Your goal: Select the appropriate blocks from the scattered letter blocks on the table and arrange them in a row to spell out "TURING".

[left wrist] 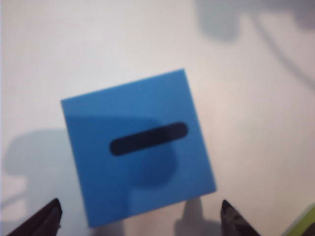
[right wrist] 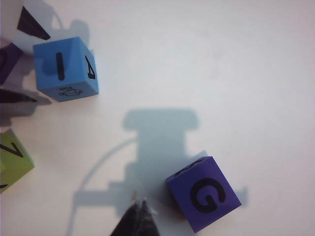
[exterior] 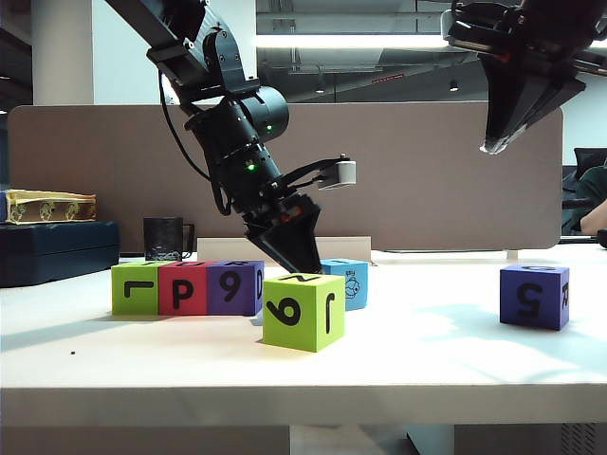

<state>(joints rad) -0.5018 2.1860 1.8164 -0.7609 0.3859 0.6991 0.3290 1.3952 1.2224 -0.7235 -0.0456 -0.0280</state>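
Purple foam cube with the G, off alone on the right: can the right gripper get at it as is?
Probably yes. The purple foam cube sits alone on bare white table, nothing beside it. The right gripper, jaws shut, hangs above it and needs opening first.

The exterior view sits low at the front edge of the worktop (exterior: 303,374) and looks level across it toward the partition. The left wrist view looks straight down, close above the blue block (left wrist: 138,152). The right wrist view looks down from higher, covering more surface. All three views share the blue block (exterior: 349,282) (right wrist: 66,69).
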